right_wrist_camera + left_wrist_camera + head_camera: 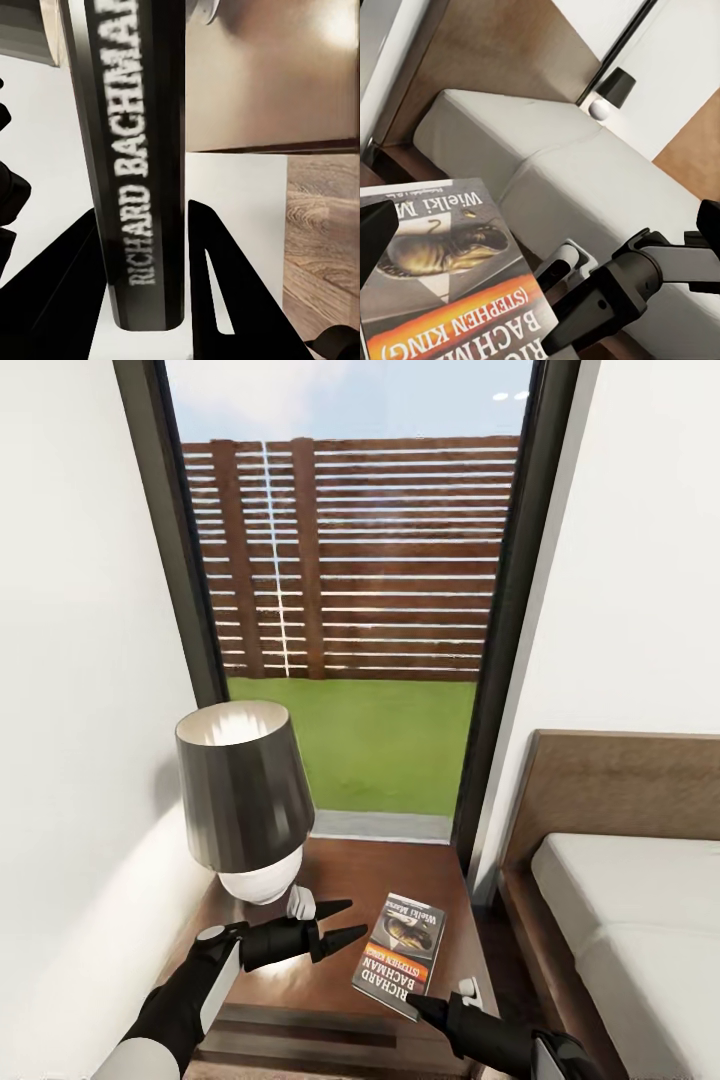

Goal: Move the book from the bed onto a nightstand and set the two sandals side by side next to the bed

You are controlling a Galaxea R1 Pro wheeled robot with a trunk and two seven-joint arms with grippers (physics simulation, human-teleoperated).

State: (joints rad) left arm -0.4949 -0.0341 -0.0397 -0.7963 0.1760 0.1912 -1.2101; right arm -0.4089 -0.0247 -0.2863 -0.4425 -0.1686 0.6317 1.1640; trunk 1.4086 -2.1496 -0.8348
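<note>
at our left we see the lamp [247, 800] standing at the wall side of the nightstand [345, 875], which leaves the bed side of its top free, so that is where we bring the book. our left gripper [340, 921] hovers just in front of the lamp's base with its fingers spread and empty, likely waiting clear of the drop spot. the book [400, 954] lies cover-up over the nightstand's front right part, its near edge pinched by our right gripper [428, 1007], closed on its spine. at the far right sits the bed [640, 920].
</note>
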